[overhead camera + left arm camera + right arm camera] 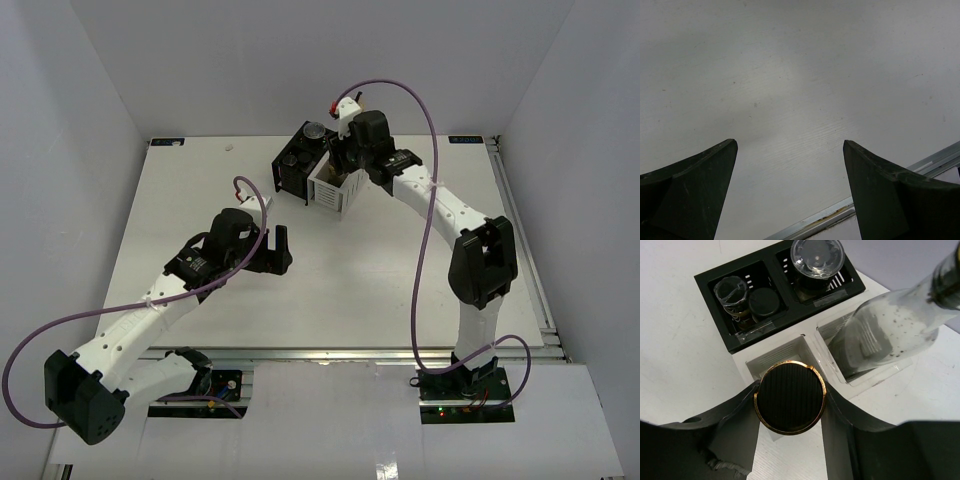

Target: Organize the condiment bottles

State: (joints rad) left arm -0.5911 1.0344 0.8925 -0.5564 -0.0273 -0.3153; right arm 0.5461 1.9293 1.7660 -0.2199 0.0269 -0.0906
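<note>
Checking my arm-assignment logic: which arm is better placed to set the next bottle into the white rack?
Right. The right gripper is shut on a dark-capped bottle directly over the white rack; the left gripper hangs open over bare table.

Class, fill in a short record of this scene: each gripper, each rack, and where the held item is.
left gripper: open, holding nothing, over bare table
right gripper: shut on dark-lidded jar
jar position: over white rack, beside the clear bottle compartment
white rack: clear bottle leaning in one compartment
black rack: three bottles inside
</note>
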